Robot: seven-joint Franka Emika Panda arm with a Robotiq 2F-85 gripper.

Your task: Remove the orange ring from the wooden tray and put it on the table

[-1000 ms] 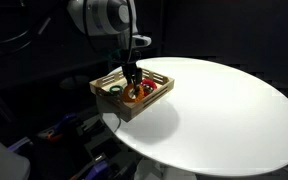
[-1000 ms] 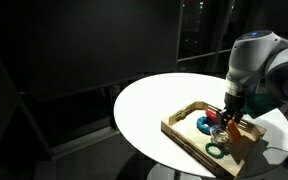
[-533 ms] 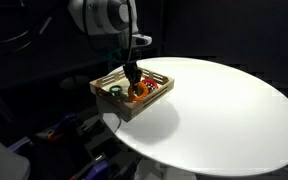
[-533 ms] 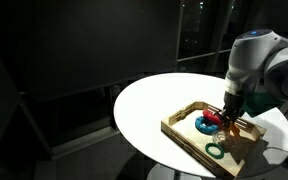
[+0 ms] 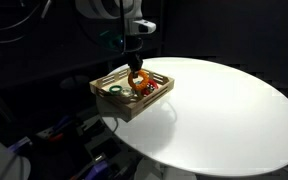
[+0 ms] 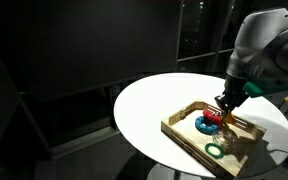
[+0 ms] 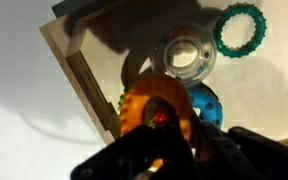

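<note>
I have the round white table (image 5: 224,115) filling most of an exterior view, with the wooden tray (image 5: 109,102) sitting near its edge and the gripper (image 5: 135,70) hanging over the tray's middle. The claw is pinched on the orange ring (image 5: 137,82), which hangs upright from the fingers, apparently raised off the tray floor but over the tray, not the table. Below it in the wrist view lie a blue ring (image 7: 208,104), a clear ring (image 7: 187,55) and a green ring (image 7: 240,28).
</note>
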